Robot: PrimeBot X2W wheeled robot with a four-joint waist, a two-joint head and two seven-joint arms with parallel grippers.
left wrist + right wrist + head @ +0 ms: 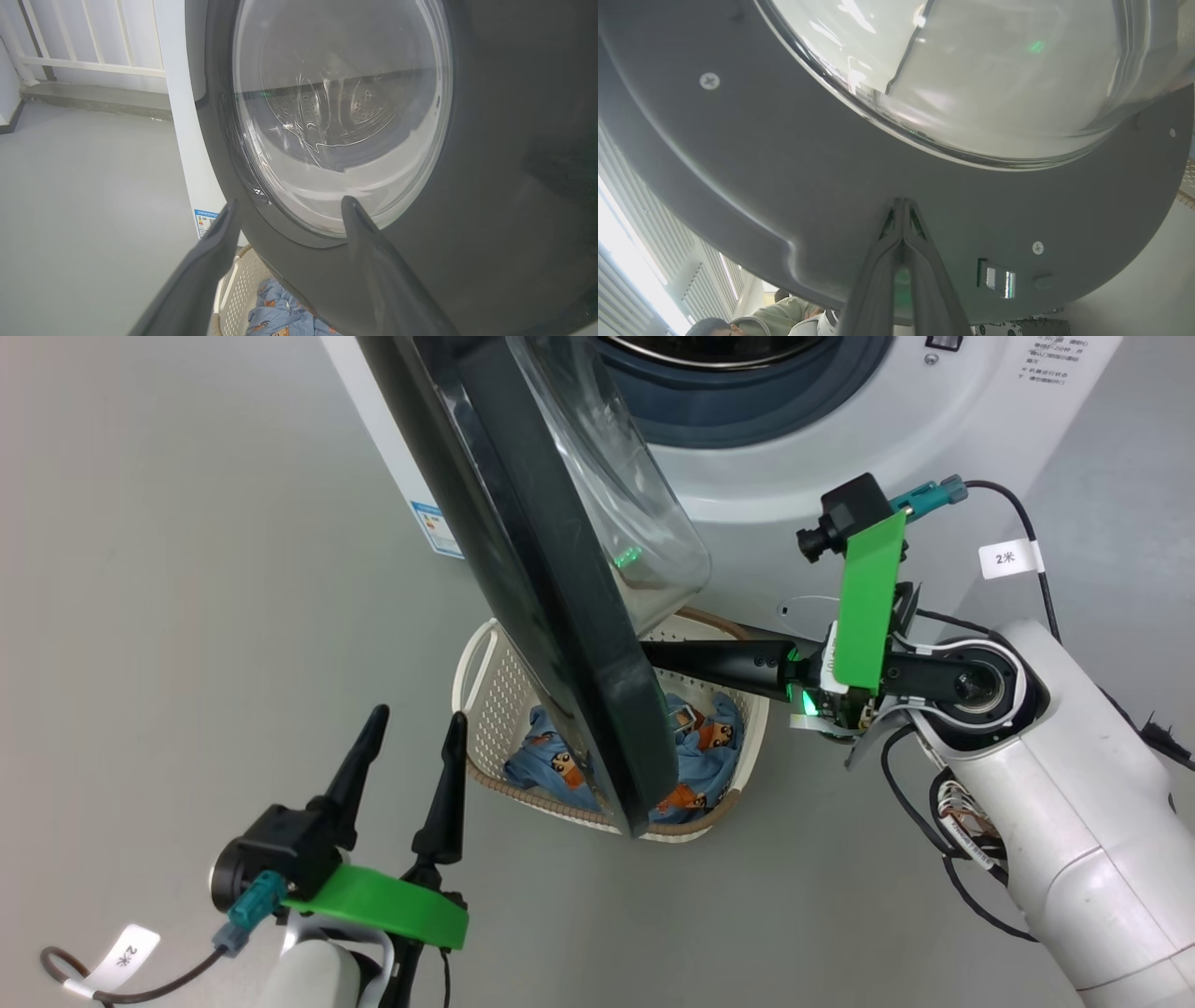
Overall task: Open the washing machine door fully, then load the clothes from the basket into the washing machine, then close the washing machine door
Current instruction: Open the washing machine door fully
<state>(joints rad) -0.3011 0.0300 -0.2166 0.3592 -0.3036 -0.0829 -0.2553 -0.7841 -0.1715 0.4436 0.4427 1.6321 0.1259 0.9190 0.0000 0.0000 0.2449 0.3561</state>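
The washing machine door (551, 588), black-rimmed with a bulging clear glass bowl (635, 523), stands about half open and edge-on to the head view, over the basket (495, 691). My right gripper (902, 203) is shut, its tips pressed against the door's inner grey rim (784, 186); in the head view its dark fingers (719, 663) reach behind the door edge. My left gripper (415, 723) is open at the lower left, empty, facing the door's outer side (490, 163). Light-blue printed clothes (705, 747) lie in the cream basket, partly hidden by the door.
The white washing machine (794, 448) with its steel drum and grey seal fills the top. A blue label sticker (437, 530) sits on its side. Grey floor (187, 569) spreads to the left. A person's head and sleeve (752, 317) show low in the right wrist view.
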